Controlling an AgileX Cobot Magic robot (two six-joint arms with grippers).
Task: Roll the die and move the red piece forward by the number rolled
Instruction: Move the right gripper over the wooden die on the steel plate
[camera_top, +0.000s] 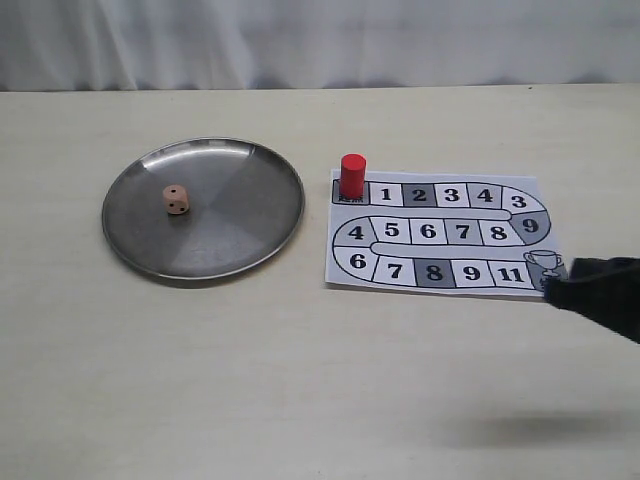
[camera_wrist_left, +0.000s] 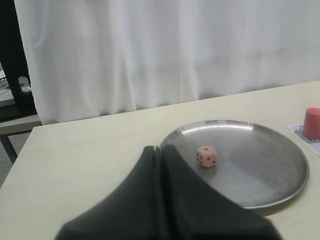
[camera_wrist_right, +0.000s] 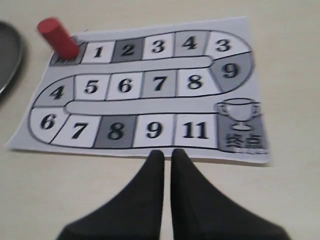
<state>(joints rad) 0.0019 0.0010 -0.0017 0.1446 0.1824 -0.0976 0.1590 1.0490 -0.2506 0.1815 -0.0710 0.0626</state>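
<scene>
In the left wrist view, your left arm's black pincer has its two fingers pressed flat together with nothing between them. It points toward the round, shallow, silver metal plate. That pincer does not show in the exterior view.

The plate rests on the pale cream desk, in the left half of the exterior frame. The small pale tan-pink die with dark pips lies on the plate, a little left of its centre and clear of the rim. Its pips are too small for you to count reliably.

Just right of the plate, apart from it, the white printed paper game board with grey and white numbered squares lies flat on the desk. The small red cylindrical piece stands upright at the board's upper left corner, on the dark square directly left of square 1.

At the lower right of the exterior frame, your right arm's black pincer is beside the board's corner with the trophy square. Its fingers are closed to a thin slit and hold nothing.

A white curtain runs along the top of the frame behind the desk.
</scene>
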